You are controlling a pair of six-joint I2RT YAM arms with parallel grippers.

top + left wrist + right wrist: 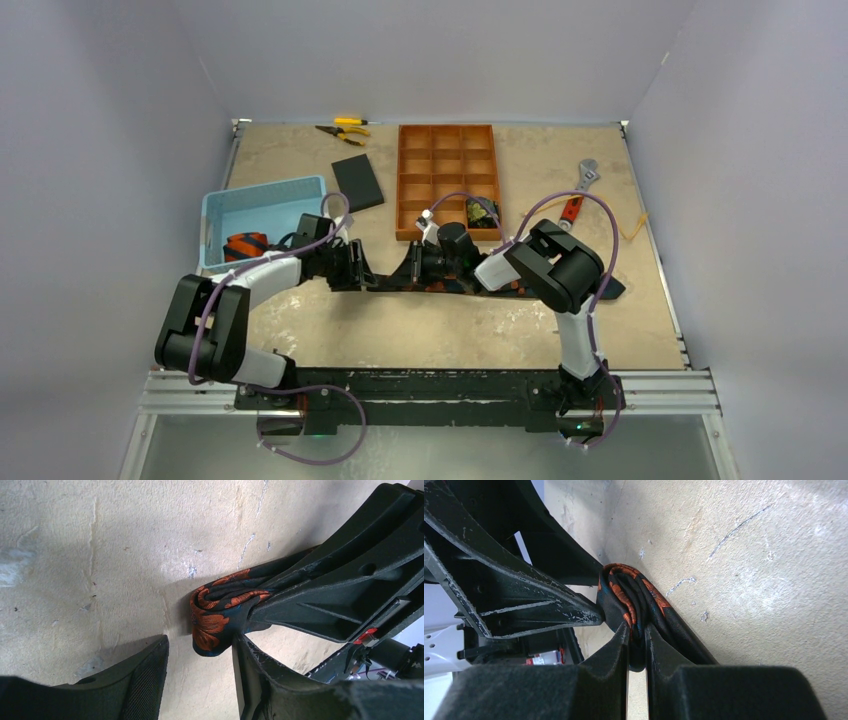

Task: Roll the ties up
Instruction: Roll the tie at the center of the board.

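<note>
Jaws of my right gripper [636, 630] are clamping the rolled end of the tie [621, 587] on the table [100, 555]; my left gripper's [201, 642] are standing apart around it. Soft, slippery fabric is likely wanting to unroll; I am favouring pinches across the whole coil.

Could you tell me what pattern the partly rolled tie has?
The dark fabric necktie carries orange flower-like motifs; the left wrist view shows it best.

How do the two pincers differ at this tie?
The right pincer is shut on the rolled end of the tie; the left pincer stands open, gripping nothing. The right pincer reaches in from the right, the left pincer from the left. Both sit low over the table at that roll.
</note>
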